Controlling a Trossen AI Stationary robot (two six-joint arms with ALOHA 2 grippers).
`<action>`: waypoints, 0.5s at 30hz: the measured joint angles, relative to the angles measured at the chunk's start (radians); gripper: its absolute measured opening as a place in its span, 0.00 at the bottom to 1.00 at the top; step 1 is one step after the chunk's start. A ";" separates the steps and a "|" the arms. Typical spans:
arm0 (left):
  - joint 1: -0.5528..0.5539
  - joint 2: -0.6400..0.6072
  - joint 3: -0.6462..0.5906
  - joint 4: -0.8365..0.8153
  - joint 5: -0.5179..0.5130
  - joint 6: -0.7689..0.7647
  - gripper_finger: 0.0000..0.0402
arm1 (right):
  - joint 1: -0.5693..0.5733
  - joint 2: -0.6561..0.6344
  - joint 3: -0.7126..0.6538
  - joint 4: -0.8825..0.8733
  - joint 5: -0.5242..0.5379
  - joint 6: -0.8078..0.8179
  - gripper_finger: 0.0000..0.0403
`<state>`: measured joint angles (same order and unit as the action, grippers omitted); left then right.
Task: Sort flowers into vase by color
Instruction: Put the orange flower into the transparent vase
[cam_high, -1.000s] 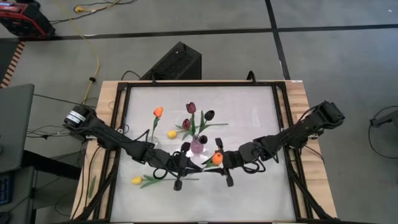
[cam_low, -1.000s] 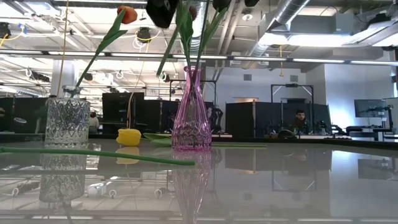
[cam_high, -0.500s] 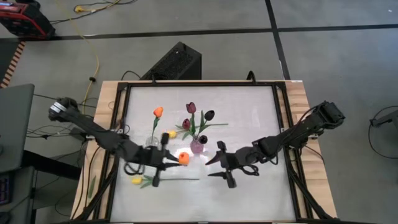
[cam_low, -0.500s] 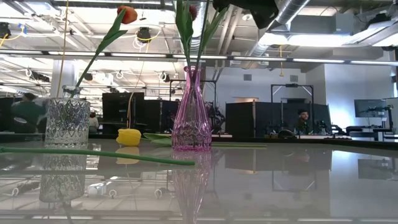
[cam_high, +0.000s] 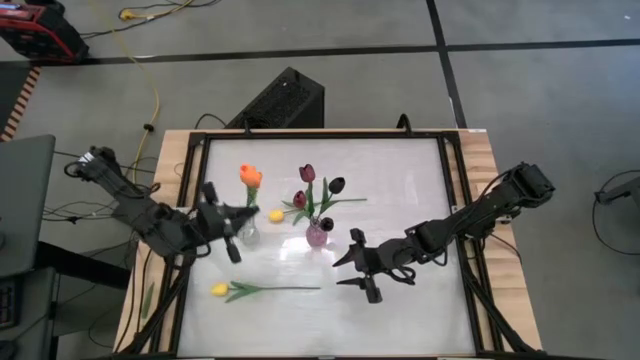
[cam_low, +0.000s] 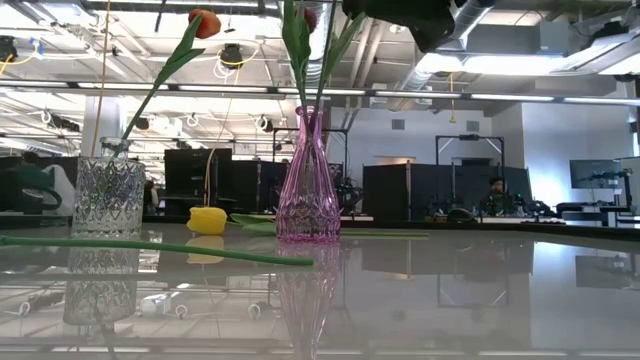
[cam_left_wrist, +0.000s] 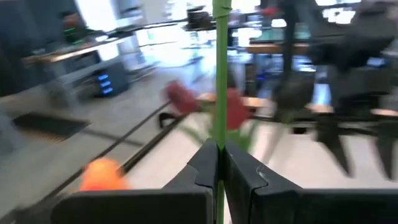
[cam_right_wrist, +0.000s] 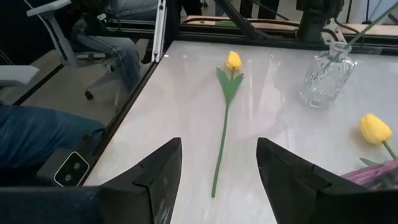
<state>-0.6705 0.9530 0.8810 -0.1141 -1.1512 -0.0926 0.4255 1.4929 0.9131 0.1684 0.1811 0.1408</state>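
Pinching a green stem (cam_left_wrist: 220, 74), my left gripper (cam_high: 228, 232) is clenched beside the clear vase (cam_high: 247, 232). My right gripper (cam_high: 352, 272) stands wide, empty, over the tabletop (cam_high: 400, 180). Only its wrist view shows a person's jeans (cam_right_wrist: 37, 134).

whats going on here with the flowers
The robot is sorting artificial tulips into vases by colour. The left gripper is shut on the green stem of an orange tulip, holding it over the clear glass vase. The pink vase already holds dark maroon tulips. The right gripper is open and empty, over the table near the pink vase. One yellow tulip lies flat on the table, and another yellow head lies between the two vases.
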 joint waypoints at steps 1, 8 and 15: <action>-0.006 -0.010 0.000 -0.037 -0.041 -0.038 0.00 | 0.000 0.000 0.000 -0.004 0.000 0.001 0.58; -0.021 -0.060 0.000 -0.372 -0.213 -0.399 0.00 | 0.000 0.000 0.000 -0.009 0.001 0.001 0.58; -0.027 -0.053 -0.002 -0.668 -0.214 -0.768 0.00 | 0.000 0.000 0.000 -0.010 0.001 0.001 0.58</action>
<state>-0.6971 0.8997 0.8792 -0.7816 -1.3647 -0.8605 0.4252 1.4929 0.9131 0.1584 0.1821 0.1421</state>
